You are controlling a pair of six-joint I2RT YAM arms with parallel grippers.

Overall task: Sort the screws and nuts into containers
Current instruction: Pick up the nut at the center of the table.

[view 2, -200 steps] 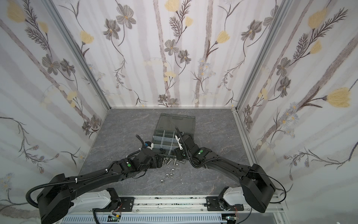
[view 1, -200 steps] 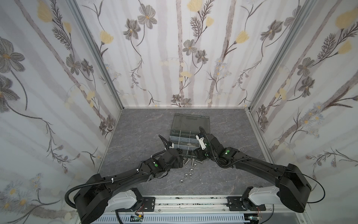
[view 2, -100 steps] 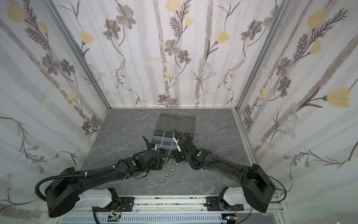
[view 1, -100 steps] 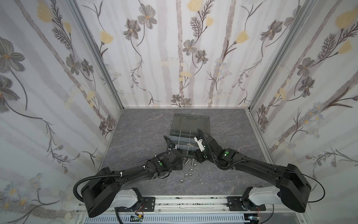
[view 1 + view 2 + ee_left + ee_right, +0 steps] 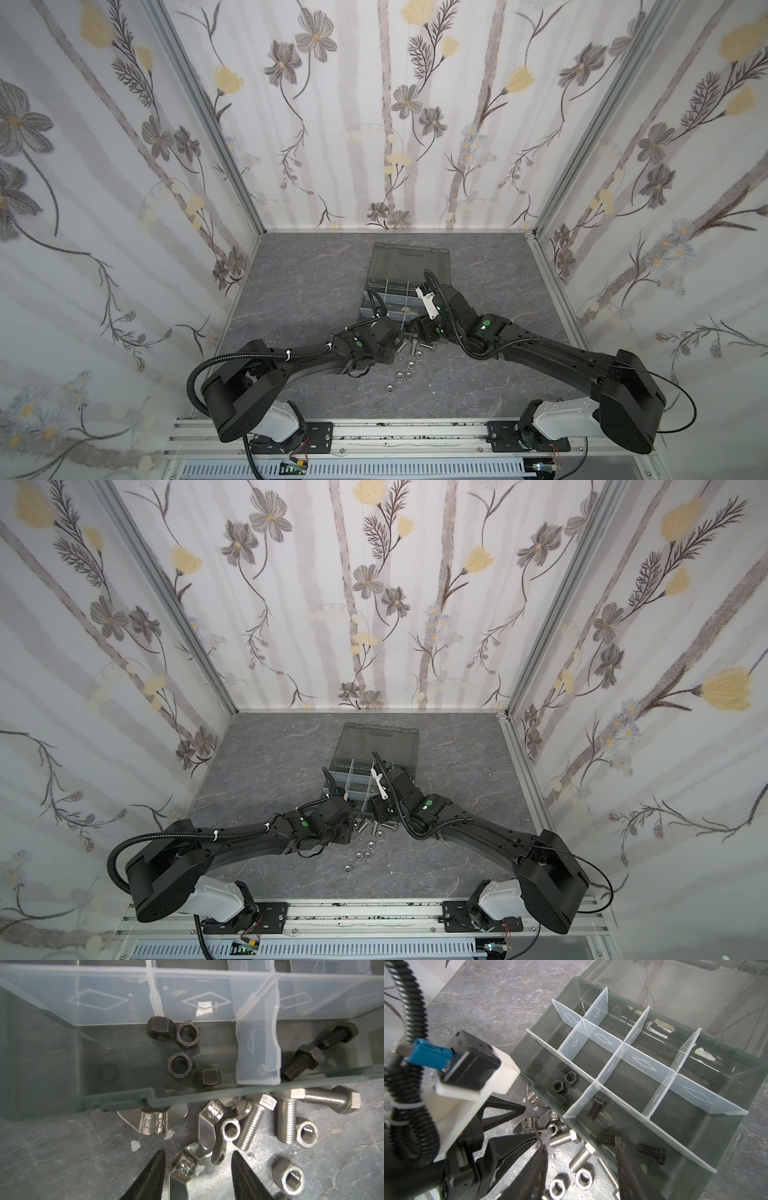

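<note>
Left gripper (image 5: 198, 1154) sits low over the bench (image 5: 62, 1157). Its jaws are apart, straddling one wing nut (image 5: 187, 1165) with a small gap on each side, no clamp visible.

Right gripper (image 5: 579, 1141) is at the near wall of the organiser case (image 5: 623, 1068), jaws apart with nothing spanning them. One fingertip (image 5: 620, 1151) is just beside a blurred black screw (image 5: 607, 1139) inside the case; can't tell if they touch.

The case is open, with the lid (image 5: 409, 262) swung to the far side. Four black nuts (image 5: 179, 1064) lie in the near end compartment. Black screws (image 5: 301, 1059) are in the next compartment, across a divider (image 5: 258, 1053).

Loose on the bench against the case's near wall:
- three silver screws (image 5: 285, 1118)
- three more wing nuts (image 5: 153, 1121)
- silver nuts (image 5: 306, 1132)

In both top views a few silver nuts (image 5: 409, 365) (image 5: 370, 845) trail from that pile toward the robot base, between the arms.
</note>
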